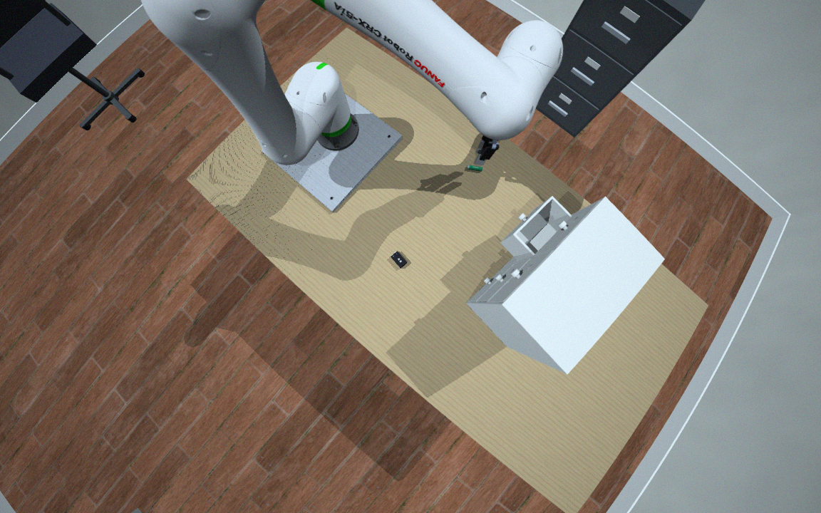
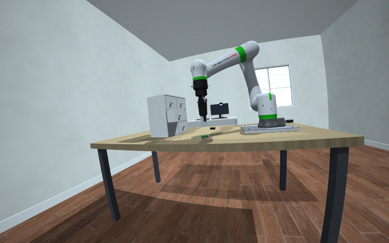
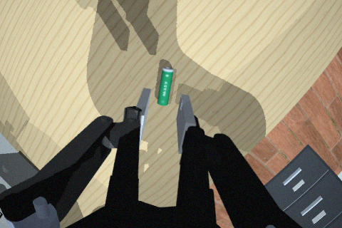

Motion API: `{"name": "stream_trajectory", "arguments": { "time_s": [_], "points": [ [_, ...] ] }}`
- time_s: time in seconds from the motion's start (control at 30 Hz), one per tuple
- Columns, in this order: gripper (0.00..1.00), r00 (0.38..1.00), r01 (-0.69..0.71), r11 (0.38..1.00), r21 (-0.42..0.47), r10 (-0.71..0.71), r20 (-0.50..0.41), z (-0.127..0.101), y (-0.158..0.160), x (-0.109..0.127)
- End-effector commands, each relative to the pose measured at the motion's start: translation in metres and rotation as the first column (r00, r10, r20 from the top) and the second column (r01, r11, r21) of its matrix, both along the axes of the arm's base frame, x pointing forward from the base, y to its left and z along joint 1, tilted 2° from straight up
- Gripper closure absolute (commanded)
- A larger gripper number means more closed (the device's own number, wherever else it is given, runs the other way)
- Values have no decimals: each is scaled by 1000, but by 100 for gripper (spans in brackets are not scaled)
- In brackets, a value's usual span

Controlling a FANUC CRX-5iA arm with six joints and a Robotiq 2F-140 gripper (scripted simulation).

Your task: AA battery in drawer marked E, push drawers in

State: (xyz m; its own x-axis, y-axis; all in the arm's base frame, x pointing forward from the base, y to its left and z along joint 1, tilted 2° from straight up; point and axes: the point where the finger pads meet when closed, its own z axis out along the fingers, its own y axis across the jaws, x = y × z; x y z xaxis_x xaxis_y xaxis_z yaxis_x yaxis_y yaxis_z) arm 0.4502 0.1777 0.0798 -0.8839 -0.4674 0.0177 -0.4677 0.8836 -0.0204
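Gripper [image 3: 162, 111] hangs above table [image 1: 311, 210], jaws part-open w/ narrow gap, holding nothing; battery [image 3: 165, 85] lies flat on table just beyond fingertips, not touching; chest [image 1: 582, 281] well apart, one drawer [image 1: 538, 229] pulled out; small black item [image 1: 398, 258] mid-table.

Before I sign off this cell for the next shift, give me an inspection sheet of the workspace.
Surface: wooden table, arm shadows across it.
Job's things: green battery lying flat on the table; chest upright, one drawer pulled out, the others in; labels unreadable.
Clutter: small black item mid-table.
Gripper: gripper above the battery, fingers narrowly apart, holding nothing.
Cables: nothing seen.
Surroundings: filing cabinet, office chair, plank floor, window.
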Motion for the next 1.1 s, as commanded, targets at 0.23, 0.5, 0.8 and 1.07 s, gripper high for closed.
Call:
{"name": "stream_trajectory", "arguments": {
  "time_s": [0.23, 0.5, 0.8, 1.07],
  "points": [
    [80, 966, 257, 967, -1, -257, 7, 0, 0, 0],
    [80, 793, 610, 793, 3, -610, 17, 0, 0, 0],
    [80, 432, 902, 432, 19, -902, 10, 0, 0, 0],
    [80, 55, 998, 55, 26, -998, -3, 0, 0, 0]
  ]
}}
